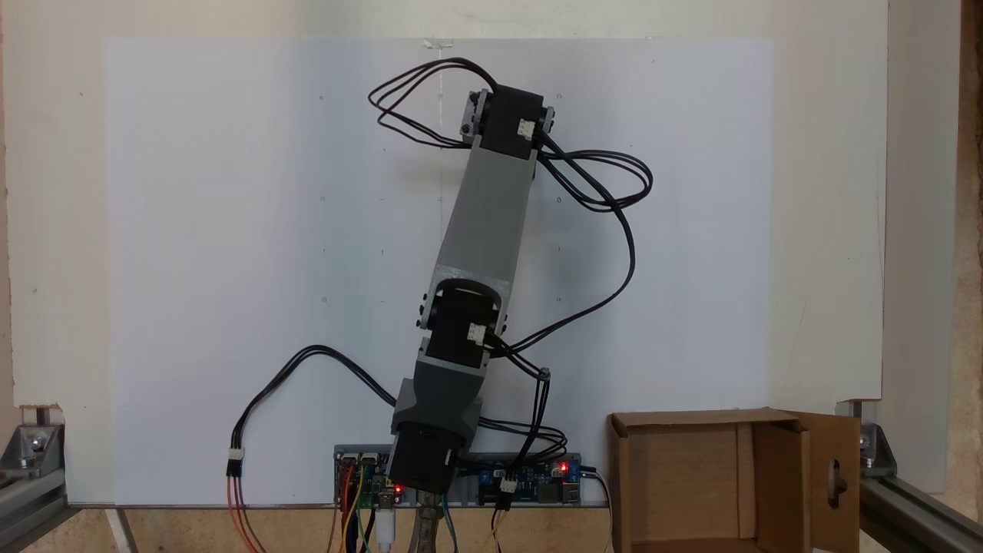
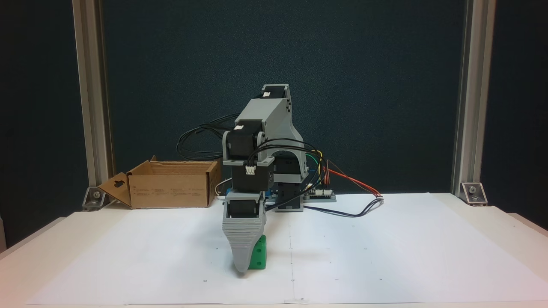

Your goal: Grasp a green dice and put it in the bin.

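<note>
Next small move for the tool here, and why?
Probably close the tool, if it isn't already, then lift. In a fixed view it is down at the white paper, its grey ribbed finger in front of the small bright green plastic dice, which sits on the paper. The other finger is hidden, so grip can't be confirmed. The brown cardboard box bin stands apart.
</note>
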